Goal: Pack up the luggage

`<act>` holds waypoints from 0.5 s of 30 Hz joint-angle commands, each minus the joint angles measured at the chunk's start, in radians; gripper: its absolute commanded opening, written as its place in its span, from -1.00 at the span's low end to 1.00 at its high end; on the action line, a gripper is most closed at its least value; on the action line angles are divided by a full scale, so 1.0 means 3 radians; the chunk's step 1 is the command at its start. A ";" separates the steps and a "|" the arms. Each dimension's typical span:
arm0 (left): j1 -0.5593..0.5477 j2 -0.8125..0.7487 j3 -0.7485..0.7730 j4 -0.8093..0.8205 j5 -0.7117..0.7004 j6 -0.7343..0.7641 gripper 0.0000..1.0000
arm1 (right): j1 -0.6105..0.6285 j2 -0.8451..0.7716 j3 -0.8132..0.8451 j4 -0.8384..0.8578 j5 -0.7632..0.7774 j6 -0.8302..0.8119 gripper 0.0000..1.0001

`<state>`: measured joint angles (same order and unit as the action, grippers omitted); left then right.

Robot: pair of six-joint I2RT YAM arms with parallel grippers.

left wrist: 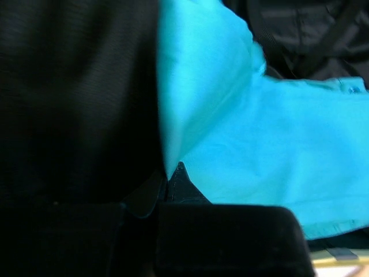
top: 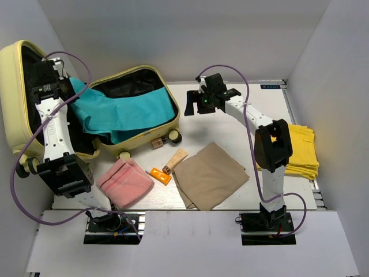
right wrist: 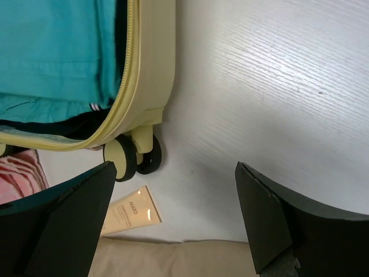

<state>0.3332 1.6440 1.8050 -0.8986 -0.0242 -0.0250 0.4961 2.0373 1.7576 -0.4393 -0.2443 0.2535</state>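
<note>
Luggage (top: 10, 98), a pale yellow hard-shell suitcase w/ black lining, lies open at the far-left corner of the surface (top: 196, 130). Its lid half stands up on the left and its base half lies flat beside it. A teal garment (top: 130, 112) is draped across both halves.

Left gripper (top: 60, 78) is inside the lid half w/ jaws closed tight. In the wrist view a fold of the teal garment runs down to a point right at the jaw tips, so it looks pinched there.

Right gripper (right wrist: 176, 167) hangs over bare surface just off the base half's near-right corner. Its jaws are spread wide w/ nothing between them. Black-and-cream wheels (right wrist: 130, 158) sit just beside the left jaw.

On the surface in front of the luggage:
- pink towel (top: 125, 182), folded, near the near-left edge
- orange tube (top: 160, 175) next to it
- cream tube (top: 174, 161) just right of the orange one
- tan folded cloth (top: 210, 175), toward the middle of the near edge

Yellow folded garment (top: 300, 151) lies at the right edge, partly behind the right arm.
</note>
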 commanded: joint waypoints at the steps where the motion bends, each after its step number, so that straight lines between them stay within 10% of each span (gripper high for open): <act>1: 0.0060 -0.0121 0.0217 0.0004 -0.0113 0.0211 -0.99 | 0.0039 -0.0159 0.0001 0.0140 -0.0126 -0.0134 0.80; 15: -0.0042 -0.0019 0.0253 0.0080 0.0182 -0.0156 -0.99 | -0.0007 -0.0241 -0.0270 -0.0049 0.0068 -0.0313 0.80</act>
<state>0.3462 1.6630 1.8633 -0.9165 -0.0349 -0.0055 0.5022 2.0327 1.6974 -0.4412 -0.2558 0.1879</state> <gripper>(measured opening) 0.044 0.897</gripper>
